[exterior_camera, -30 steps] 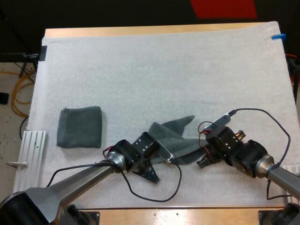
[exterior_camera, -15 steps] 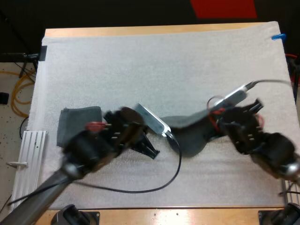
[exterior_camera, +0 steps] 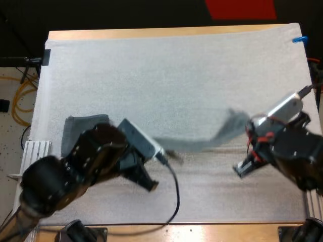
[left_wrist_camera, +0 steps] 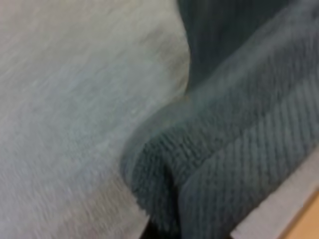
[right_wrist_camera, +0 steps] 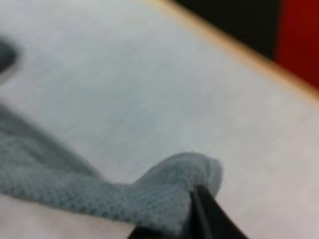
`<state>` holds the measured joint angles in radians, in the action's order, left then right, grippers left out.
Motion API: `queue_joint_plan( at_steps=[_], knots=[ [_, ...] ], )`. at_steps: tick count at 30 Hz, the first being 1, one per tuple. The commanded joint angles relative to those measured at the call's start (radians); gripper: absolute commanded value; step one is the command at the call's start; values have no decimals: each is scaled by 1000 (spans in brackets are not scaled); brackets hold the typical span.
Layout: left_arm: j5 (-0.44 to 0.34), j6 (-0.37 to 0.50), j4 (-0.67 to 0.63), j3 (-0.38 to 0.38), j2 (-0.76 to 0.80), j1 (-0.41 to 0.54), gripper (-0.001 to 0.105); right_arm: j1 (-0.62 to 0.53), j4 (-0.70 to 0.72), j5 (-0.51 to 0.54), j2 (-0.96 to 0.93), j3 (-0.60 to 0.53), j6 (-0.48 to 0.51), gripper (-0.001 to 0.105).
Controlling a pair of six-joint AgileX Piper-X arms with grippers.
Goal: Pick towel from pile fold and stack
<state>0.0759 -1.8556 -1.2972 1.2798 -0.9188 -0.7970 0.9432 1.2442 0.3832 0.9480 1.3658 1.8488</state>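
The towel (exterior_camera: 202,142) stretches as a thin band over the white mat (exterior_camera: 176,75), between the two arms. The right gripper (exterior_camera: 242,169) pinches a bunched corner of it. Whether the left gripper (exterior_camera: 145,180) grips anything I cannot tell, though towel cloth lies close before it. The left arm covers part of the folded towel (exterior_camera: 75,132) at the mat's left side. A second ago the towel lay crumpled near the front with both grippers close to the mat; now they are well above it.

Place: we take this for a robotics lab.
Signs: wooden desk (exterior_camera: 166,32), white cloth mat (exterior_camera: 176,80), ribbed aluminium rail (exterior_camera: 35,151).
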Motion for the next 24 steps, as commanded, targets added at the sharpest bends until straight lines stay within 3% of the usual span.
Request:
queue_joint_plan(
  at_steps=[1,7,10,13,17,21,24],
  knots=[
    [6,-29,-15,11,17,-16,0,18,55,-11,-2,14,-41,1],
    [7,-47,-69,-5,20,-92,0,107,220,-128,4,16,-270,1],
    [-23,-9,-47,-62,14,-87,0,107,240,-144,23,-2,-313,1],
    [-67,60,6,-140,-3,-52,0,92,216,-137,66,-70,-302,1],
    [-65,149,146,-243,-63,47,0,15,143,-109,162,-181,-237,1],
    [2,244,354,-316,-181,188,0,-149,-116,-90,263,-290,-112,1],
    [46,311,465,-320,-283,269,0,-272,-290,-173,362,-320,-57,1]
  ],
)
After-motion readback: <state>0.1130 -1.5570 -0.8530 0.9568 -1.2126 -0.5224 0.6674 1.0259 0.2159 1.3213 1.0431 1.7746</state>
